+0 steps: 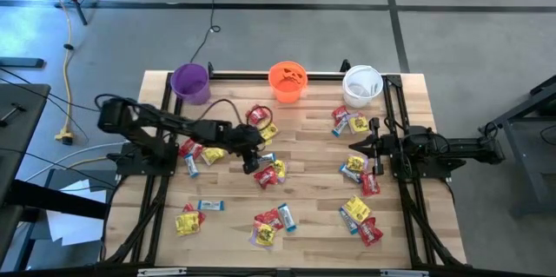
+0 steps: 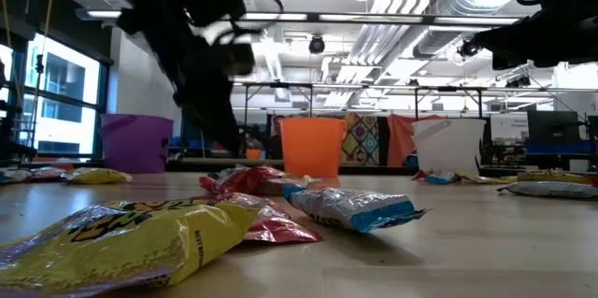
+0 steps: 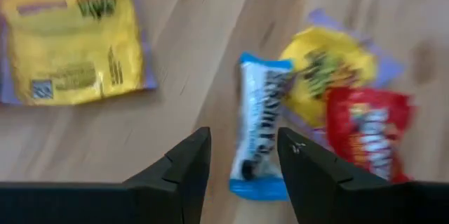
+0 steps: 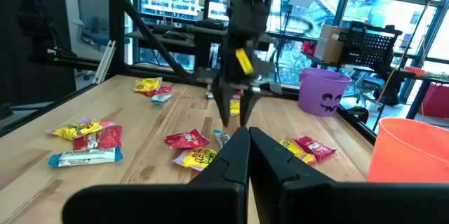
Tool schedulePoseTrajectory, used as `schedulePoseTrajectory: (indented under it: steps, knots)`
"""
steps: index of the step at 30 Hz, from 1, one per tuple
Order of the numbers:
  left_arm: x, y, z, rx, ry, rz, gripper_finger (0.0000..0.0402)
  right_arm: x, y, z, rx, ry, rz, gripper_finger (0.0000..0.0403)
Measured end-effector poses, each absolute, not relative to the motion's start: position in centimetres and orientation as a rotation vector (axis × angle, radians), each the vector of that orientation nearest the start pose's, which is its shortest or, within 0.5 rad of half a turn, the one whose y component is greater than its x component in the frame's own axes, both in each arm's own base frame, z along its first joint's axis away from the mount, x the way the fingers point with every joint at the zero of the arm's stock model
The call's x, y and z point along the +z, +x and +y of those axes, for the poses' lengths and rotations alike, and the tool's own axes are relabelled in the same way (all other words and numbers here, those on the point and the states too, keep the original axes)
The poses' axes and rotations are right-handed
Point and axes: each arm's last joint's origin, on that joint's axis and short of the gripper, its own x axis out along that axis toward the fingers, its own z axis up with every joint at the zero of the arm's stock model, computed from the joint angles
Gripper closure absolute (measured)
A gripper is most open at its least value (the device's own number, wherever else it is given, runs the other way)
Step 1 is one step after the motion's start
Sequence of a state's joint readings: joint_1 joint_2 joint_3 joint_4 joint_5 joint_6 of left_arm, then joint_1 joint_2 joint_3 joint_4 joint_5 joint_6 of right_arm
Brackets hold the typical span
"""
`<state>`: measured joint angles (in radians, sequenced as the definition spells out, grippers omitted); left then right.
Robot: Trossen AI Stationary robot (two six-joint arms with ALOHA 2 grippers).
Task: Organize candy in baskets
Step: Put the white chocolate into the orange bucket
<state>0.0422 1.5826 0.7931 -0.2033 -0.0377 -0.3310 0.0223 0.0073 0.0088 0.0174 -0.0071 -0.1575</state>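
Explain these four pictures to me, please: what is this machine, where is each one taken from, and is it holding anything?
It is a robot with two dark arms at a wooden table, each ending in a two-finger tool. One picture looks straight down from above, one looks level across the tabletop, and two come from cameras on the arms' wrists. Scattered on the table lie small wrapped candies in red, yellow and blue-and-white. Along the far edge stand a purple bucket, an orange bucket and a white bucket. The left tool hangs open over a blue-and-white bar, holding nothing. The right tool waits shut and empty at the table's right side.
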Motion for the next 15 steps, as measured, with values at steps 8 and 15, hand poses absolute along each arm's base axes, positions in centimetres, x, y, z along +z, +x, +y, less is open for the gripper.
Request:
schedulePoseTrajectory:
  steps: [8,15]
  knots:
    - [14.8,30.7,1.1,0.19,-0.368,1.009,0.0221,16.8,9.8,0.2,0.027,-0.158,-0.021,0.0402]
    - [13.1,30.7,0.3,0.233,-0.27,1.128,0.0211,16.8,9.8,0.2,0.028,-0.158,-0.021,0.0402]
